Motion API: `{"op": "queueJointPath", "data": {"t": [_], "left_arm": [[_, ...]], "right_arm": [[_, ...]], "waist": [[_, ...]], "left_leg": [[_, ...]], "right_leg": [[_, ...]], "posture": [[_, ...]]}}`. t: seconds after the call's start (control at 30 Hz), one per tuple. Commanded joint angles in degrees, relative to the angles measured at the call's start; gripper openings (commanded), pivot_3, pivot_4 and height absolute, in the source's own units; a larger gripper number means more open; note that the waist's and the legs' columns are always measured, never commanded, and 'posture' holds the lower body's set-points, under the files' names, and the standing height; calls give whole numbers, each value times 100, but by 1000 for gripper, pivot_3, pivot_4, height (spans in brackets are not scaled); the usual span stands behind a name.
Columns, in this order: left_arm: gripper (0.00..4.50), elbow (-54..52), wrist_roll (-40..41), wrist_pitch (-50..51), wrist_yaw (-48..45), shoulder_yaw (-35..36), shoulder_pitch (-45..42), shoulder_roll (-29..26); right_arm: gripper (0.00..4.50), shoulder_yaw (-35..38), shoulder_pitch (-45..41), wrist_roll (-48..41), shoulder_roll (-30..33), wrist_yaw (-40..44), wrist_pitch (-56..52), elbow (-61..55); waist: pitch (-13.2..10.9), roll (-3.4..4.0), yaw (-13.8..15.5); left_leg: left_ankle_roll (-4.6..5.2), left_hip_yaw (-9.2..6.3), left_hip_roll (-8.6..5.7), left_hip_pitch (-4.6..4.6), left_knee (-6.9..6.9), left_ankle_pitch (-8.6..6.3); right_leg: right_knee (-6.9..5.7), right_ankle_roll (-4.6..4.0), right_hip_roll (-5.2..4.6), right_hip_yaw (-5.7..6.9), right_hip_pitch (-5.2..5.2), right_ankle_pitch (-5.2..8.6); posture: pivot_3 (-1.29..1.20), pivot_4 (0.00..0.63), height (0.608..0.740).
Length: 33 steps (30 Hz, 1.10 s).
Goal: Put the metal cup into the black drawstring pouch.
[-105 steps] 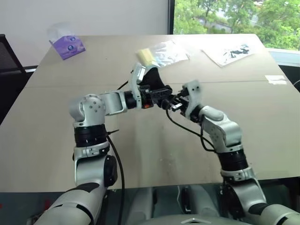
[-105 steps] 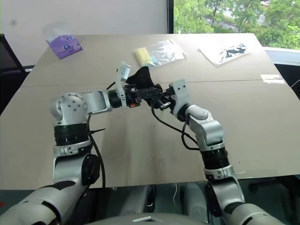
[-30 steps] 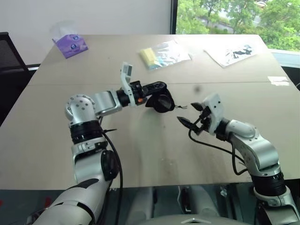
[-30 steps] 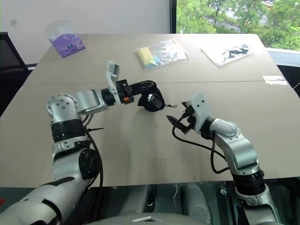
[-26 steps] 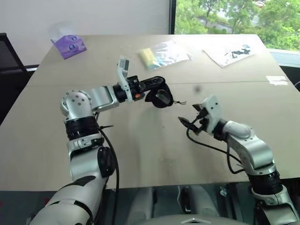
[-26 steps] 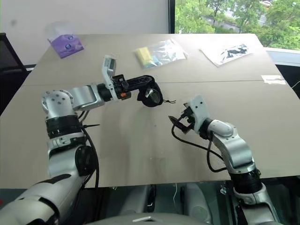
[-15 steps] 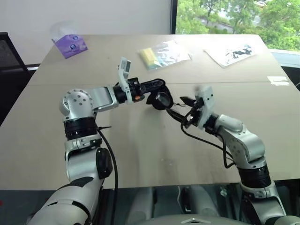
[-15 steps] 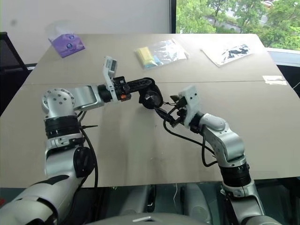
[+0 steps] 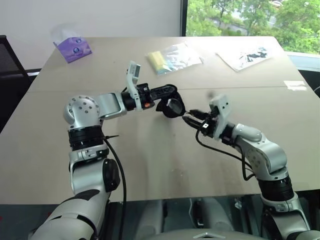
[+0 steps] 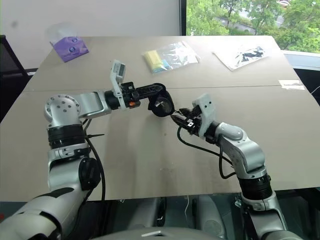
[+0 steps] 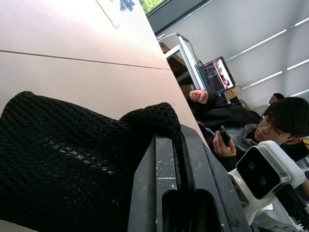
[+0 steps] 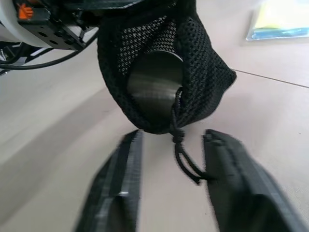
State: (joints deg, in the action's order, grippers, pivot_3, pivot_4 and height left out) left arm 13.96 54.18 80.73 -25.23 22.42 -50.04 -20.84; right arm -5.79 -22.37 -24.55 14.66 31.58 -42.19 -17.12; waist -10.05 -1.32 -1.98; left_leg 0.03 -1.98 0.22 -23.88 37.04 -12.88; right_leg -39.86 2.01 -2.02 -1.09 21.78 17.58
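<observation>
Now the left gripper point(image 9: 167, 95) pinches the pouch point(image 12: 161, 77) holding the cup point(image 12: 154, 87); its cord point(image 12: 186, 157) hangs between the right gripper's point(image 12: 166, 183) spread fingers.

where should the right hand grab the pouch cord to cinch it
Probably at the knot where the cord hangs below the pouch mouth, coming level from the cup's exposed end. The cord dangles free there between the right hand's fingers, while the left hand pinches the pouch's top edge.
</observation>
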Motion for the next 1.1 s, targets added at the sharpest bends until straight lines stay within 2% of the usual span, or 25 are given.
{"op": "queueJointPath", "data": {"t": [0.03, 0.07, 0.3, 0.43, 0.7, 0.8, 0.83, 0.9, 1.1], "left_arm": [[0, -297, 153, -17, -98, 43, 24, -17], [0, -298, 151, -20, -101, 41, 32, -19], [0, -409, 98, -121, -158, -47, 125, -17], [0, -629, -40, -601, -480, -256, 402, -37], [0, -1155, -500, -1511, -1121, -1051, 734, -207], [1062, -1488, -307, -1624, -1520, -1158, 675, -253], [1589, -1594, -215, -1627, -1593, -1160, 600, -241], [2230, -1857, -274, -1836, -1912, -1355, 543, -330], [2230, -2161, -1230, -3323, -2956, -2278, 502, -618]], "right_arm": [[265, 75, -134, -48, 26, 1, 125, -97], [9, 85, -137, -60, 34, 5, 120, -104], [9, 209, -122, -198, 145, 33, 53, -226], [9, 836, -379, -926, 273, 33, -302, -731], [9, 1674, -1544, -2312, 1053, -91, -1289, -1347], [0, 1810, -1898, -2683, 1316, -166, -1522, -1352], [0, 1828, -1990, -2774, 1417, -179, -1586, -1358], [0, 1859, -2175, -2907, 1592, -216, -1661, -1331], [0, 2075, -2742, -3522, 1845, -494, -1804, -1218]], "waist": [[0, 0, -2], [0, 0, -1], [0, 0, 3], [-1, 1, 4], [-3, 4, 14], [-5, 6, 15], [-5, 6, 16], [-5, 6, 16], [-10, 14, 13]], "left_leg": [[0, 0, 0, 0, 0, 0], [0, 0, 0, 0, 0, 0], [0, -1, 0, 0, 0, 0], [0, 1, 0, 0, 0, 0], [1, -2, 2, -1, -3, -1], [3, 1, 1, -2, -3, -1], [4, 0, 1, -3, -4, -2], [26, -1, 2, -4, -5, -15], [28, 4, 2, -4, -6, -15]], "right_leg": [[0, 0, 0, 0, 0, 0], [0, 0, 0, 0, 0, 0], [0, 0, 0, 0, 0, 0], [0, 0, -2, -4, 0, 0], [2, -1, -3, -15, -1, 0], [4, -1, -6, -18, 0, 0], [6, -1, -6, -17, 0, 0], [7, -2, -6, -16, -1, 1], [8, -2, -3, -19, 0, 1]], "posture": [[0, 150, 740], [0, 150, 740], [0, 150, 740], [0, 150, 740], [0, 150, 740], [0, 150, 740], [0, 150, 740], [0, 150, 740], [0, 150, 740]]}}
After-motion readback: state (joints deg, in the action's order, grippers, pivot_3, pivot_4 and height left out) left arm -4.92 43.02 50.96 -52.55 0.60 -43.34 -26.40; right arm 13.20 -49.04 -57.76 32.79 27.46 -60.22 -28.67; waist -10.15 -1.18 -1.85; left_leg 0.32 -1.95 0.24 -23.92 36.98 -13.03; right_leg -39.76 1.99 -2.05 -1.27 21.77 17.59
